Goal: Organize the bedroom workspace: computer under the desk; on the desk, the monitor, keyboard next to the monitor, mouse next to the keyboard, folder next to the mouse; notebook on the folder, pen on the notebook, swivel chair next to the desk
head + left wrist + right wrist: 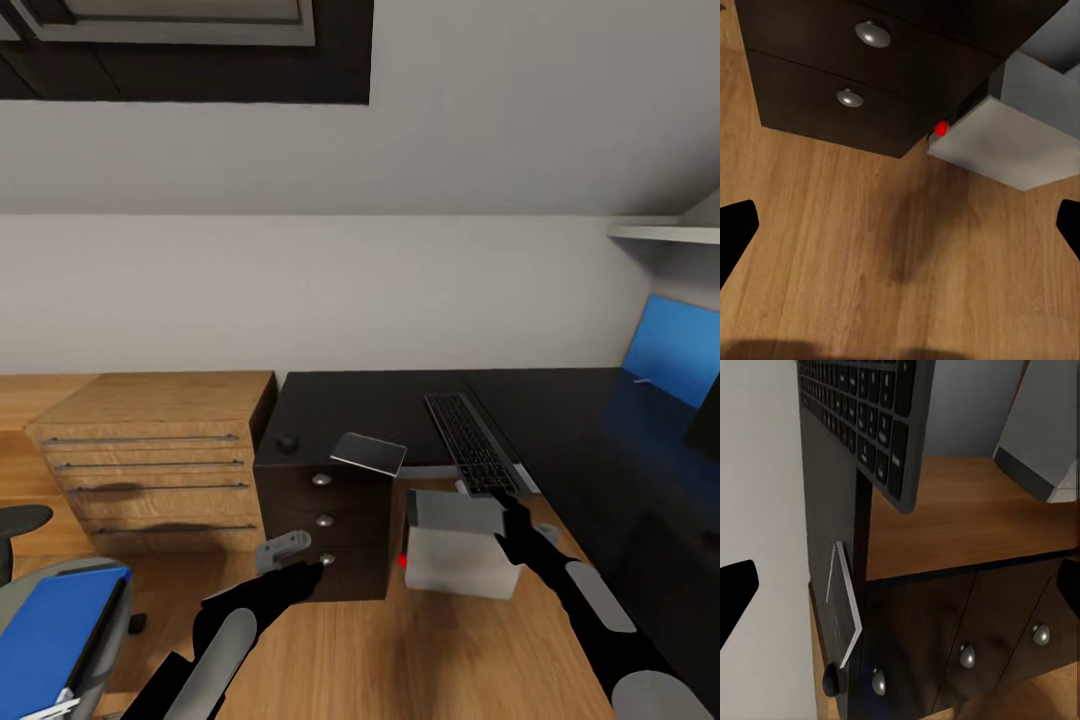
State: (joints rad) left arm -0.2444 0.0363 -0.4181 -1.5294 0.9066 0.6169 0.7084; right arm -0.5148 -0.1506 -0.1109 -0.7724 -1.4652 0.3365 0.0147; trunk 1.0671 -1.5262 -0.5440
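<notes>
Under desk [560, 400]: computer [462, 548]; keyboard [470, 442] overhangs edge; both hands spread, seemingly empty.

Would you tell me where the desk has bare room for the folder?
The desk is bare right of the keyboard, up to the monitor, and between mouse and keyboard. The front-left corner, by the notebook, is crowded.

Black desk [380, 400], black keyboard [470, 440], grey-white computer [460, 555] with a red light, blue folder [55, 630], wooden floor [400, 650].
</notes>
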